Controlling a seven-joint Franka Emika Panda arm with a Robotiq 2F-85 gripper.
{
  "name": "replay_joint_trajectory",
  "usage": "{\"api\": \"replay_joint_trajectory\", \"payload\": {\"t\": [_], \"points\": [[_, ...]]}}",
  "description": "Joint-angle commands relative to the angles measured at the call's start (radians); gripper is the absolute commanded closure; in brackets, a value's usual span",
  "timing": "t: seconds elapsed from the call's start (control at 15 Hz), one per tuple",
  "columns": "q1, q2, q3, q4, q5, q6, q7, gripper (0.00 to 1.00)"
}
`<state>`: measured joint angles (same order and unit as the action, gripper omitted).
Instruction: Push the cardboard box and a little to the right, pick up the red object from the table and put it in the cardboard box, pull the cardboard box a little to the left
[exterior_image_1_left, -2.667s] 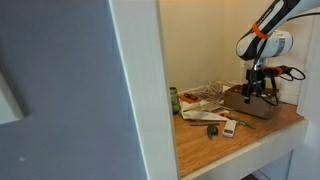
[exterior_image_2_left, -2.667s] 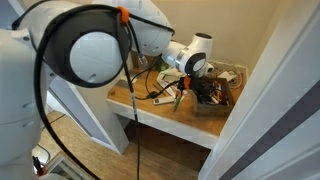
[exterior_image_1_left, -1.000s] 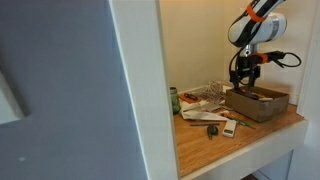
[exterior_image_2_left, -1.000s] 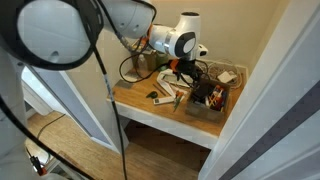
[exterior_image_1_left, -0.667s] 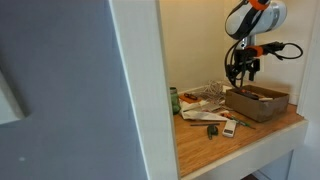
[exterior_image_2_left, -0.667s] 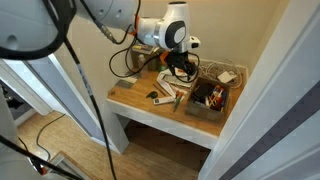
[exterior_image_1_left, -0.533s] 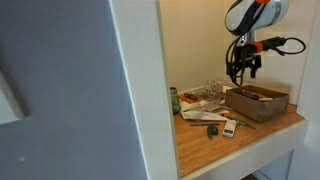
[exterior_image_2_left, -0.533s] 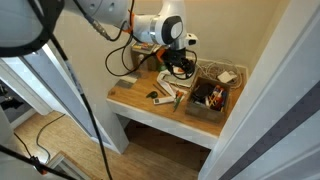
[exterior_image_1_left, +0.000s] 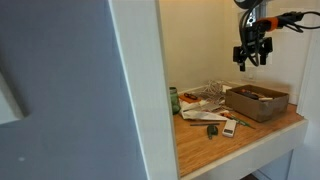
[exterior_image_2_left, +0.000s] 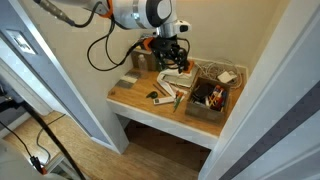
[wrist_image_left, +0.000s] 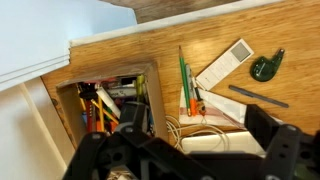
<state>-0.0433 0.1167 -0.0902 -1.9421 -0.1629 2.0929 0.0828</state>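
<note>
The cardboard box (exterior_image_1_left: 258, 102) sits on the wooden table (exterior_image_1_left: 235, 142) toward the back corner. It shows in both exterior views and holds several small items, some red and orange (exterior_image_2_left: 208, 95). In the wrist view the box (wrist_image_left: 68, 112) lies at lower left with red and orange pieces (wrist_image_left: 88, 98) inside; I cannot tell which one is the red object. My gripper (exterior_image_1_left: 252, 56) hangs high above the table, beside and above the box, also in an exterior view (exterior_image_2_left: 172, 57). Its fingers (wrist_image_left: 198, 130) are spread wide with nothing between them.
Left of the box lie papers (exterior_image_1_left: 203, 103), a green and an orange pen (wrist_image_left: 187, 80), a white flat strip (wrist_image_left: 226, 67), a coiled white cable (wrist_image_left: 190, 128) and a small green object (wrist_image_left: 267, 66). White walls close in the nook (exterior_image_1_left: 140, 90).
My gripper has lifted from just above the box to high over the table and shifted sideways. The box has shifted slightly and the clutter has not moved.
</note>
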Motion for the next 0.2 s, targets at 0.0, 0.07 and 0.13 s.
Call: {"api": "replay_joint_trajectory", "payload": {"t": [0.0,0.07,0.13], "points": [[-0.006,-0.004,0.006,-0.004,0.000,-0.003,-0.001,0.00],[-0.006,-0.005,0.006,-0.007,0.000,-0.003,-0.002,0.00],[-0.006,-0.005,0.006,-0.011,0.000,-0.003,-0.002,0.00]]}}
